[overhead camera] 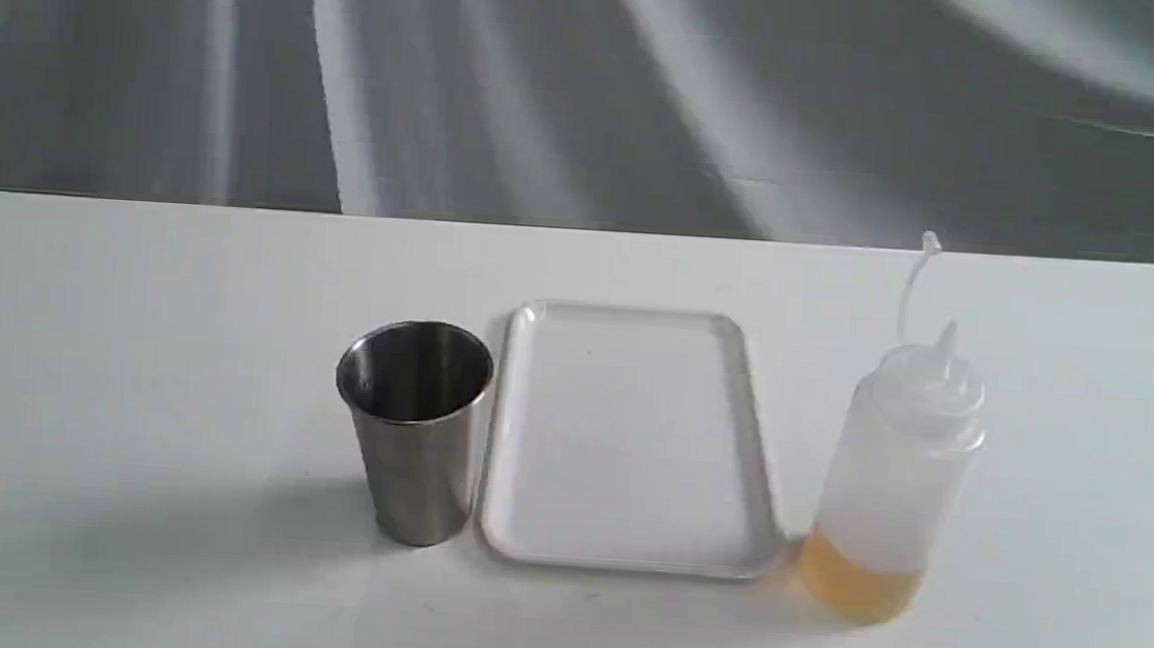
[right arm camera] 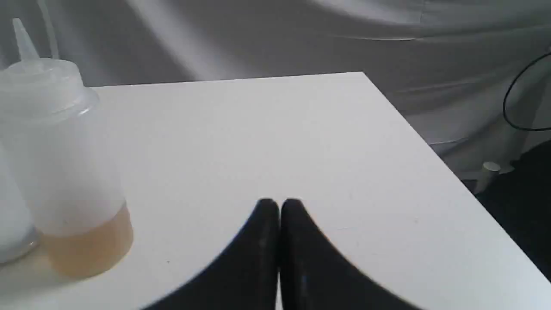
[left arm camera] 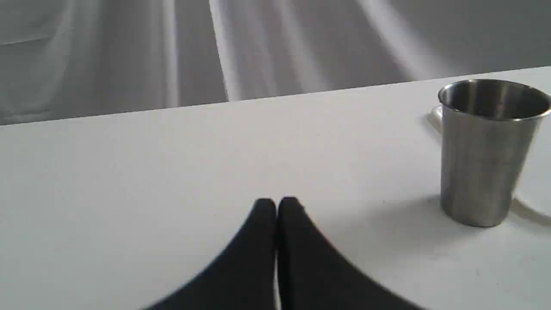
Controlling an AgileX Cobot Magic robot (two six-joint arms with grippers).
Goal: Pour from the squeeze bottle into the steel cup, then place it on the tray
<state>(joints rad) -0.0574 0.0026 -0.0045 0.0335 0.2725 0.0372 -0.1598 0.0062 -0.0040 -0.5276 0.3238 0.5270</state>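
Note:
The squeeze bottle [overhead camera: 893, 474] stands upright on the table, right of the tray, with amber liquid in its bottom and its cap strap sticking up. The white tray [overhead camera: 623, 557] lies flat in the middle with nothing on it. The steel cup [overhead camera: 413, 429] stands upright just left of the tray. Neither gripper shows in the exterior view. In the left wrist view my left gripper [left arm camera: 277, 202] is shut and holds nothing, well apart from the cup [left arm camera: 486, 150]. In the right wrist view my right gripper [right arm camera: 280, 203] is shut and holds nothing, apart from the bottle [right arm camera: 60, 172].
The white table's far edge [overhead camera: 583, 229] runs in front of a grey draped backdrop. The right wrist view shows the table's side edge [right arm camera: 430, 146] near the gripper, with a black cable [right arm camera: 516, 107] and dark floor beyond it.

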